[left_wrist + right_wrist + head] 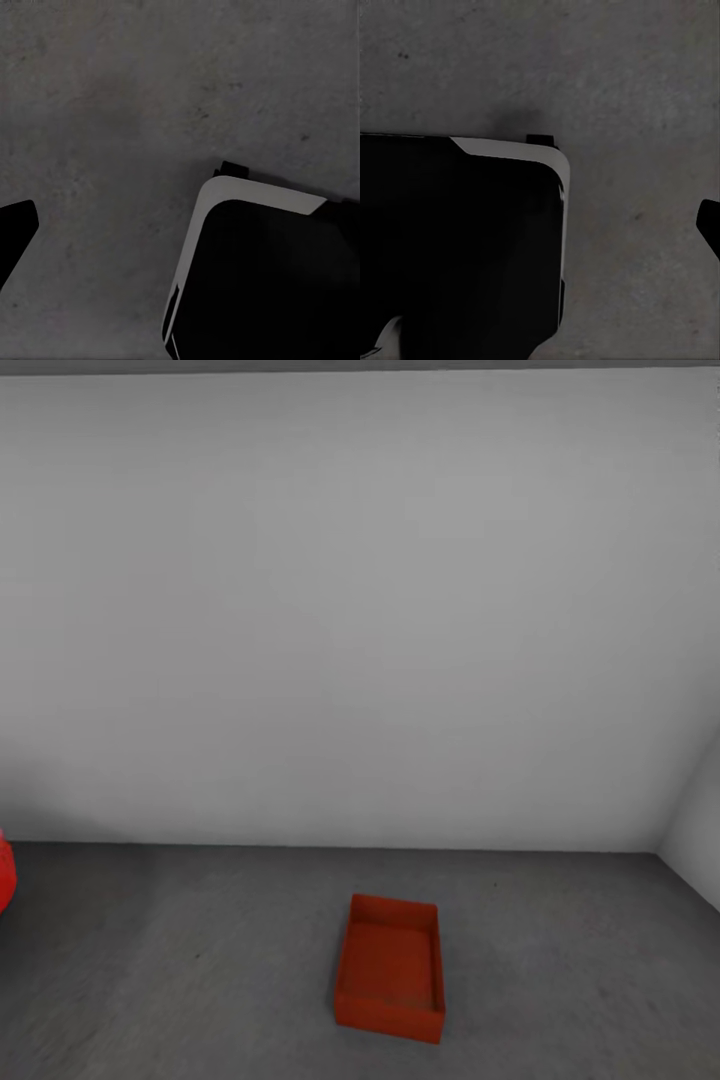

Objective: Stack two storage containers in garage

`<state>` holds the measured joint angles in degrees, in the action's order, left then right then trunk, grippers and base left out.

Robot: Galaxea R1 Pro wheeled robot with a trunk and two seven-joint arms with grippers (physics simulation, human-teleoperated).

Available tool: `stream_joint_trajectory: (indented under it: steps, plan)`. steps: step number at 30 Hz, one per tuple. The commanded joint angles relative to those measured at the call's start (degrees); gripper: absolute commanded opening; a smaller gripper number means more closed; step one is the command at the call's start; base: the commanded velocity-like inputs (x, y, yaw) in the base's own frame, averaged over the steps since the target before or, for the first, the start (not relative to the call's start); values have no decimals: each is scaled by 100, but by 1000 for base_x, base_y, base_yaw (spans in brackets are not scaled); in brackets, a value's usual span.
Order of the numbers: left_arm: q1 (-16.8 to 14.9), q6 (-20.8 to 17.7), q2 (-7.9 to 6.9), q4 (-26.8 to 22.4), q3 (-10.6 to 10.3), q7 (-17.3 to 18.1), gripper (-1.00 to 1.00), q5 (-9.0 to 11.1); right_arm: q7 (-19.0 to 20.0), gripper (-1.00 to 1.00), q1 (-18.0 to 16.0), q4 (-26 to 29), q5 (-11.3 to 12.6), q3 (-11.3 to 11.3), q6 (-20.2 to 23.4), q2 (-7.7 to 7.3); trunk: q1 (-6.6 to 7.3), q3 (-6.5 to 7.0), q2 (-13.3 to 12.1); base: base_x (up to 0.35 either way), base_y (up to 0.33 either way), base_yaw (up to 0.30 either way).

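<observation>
One storage container (390, 970) sits on open floor (560, 980) near wall (360, 610); tool state unclear.

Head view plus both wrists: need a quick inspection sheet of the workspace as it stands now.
Surface: dark grey mottled concrete floor, bare around the bin.
Job's things: one red-orange open bin sits upright on the floor, nothing stacked on it, inside looks empty.
Clutter: a red rounded thing cut off at the head view's left edge; cannot tell what it is.
Grippers: in the wrist views only a dark tip at the frame edge of each; open or shut cannot be told; nothing seen held.
Cables: nothing seen.
Surroundings: plain white-grey wall behind the bin, meeting a side wall at the right; the robot's black and white base shows over the concrete.
</observation>
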<state>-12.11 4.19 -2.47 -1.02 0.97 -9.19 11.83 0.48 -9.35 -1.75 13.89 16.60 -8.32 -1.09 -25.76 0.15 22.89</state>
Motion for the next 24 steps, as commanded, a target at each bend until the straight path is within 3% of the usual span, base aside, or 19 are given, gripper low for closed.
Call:
stream_joint_trajectory:
  steps: [1,24]
  plan:
    - [-2,21,1,5,5,-4,100,34,5,100,-5,-19,53,50,-38,0,-2,8,3,0,0,0]
    - [-2,21,1,4,7,-4,100,32,5,100,-5,-19,53,54,-91,10,-2,219,3,0,0,0]
